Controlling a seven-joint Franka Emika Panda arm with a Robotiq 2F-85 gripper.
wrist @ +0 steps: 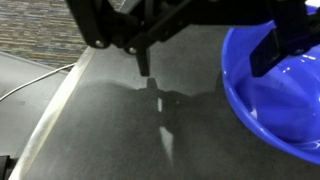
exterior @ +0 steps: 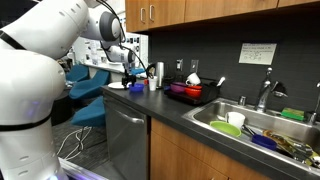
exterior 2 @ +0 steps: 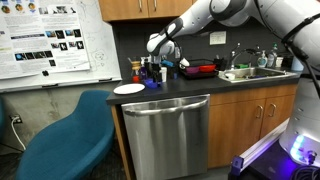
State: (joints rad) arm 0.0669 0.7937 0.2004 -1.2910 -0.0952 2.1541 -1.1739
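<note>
In the wrist view my gripper (wrist: 203, 70) comes in from the top with its jaws wide open and the rim of a blue bowl between them. One finger (wrist: 143, 60) hangs over the dark countertop (wrist: 110, 120). The other finger (wrist: 272, 55) stands over the inside of the blue bowl (wrist: 285, 110) at the right edge. In both exterior views the gripper (exterior: 128, 74) (exterior 2: 164, 60) hovers low over the end of the counter, near a white plate (exterior 2: 129, 89) and several small bottles (exterior 2: 150, 72).
A black dish rack (exterior: 186, 91) (exterior 2: 200, 70) sits further along the counter, then a sink (exterior: 215, 116) full of dishes with a faucet (exterior: 265, 95). A steel dishwasher (exterior 2: 165, 135) is under the counter and a blue chair (exterior 2: 65, 140) stands beside its end.
</note>
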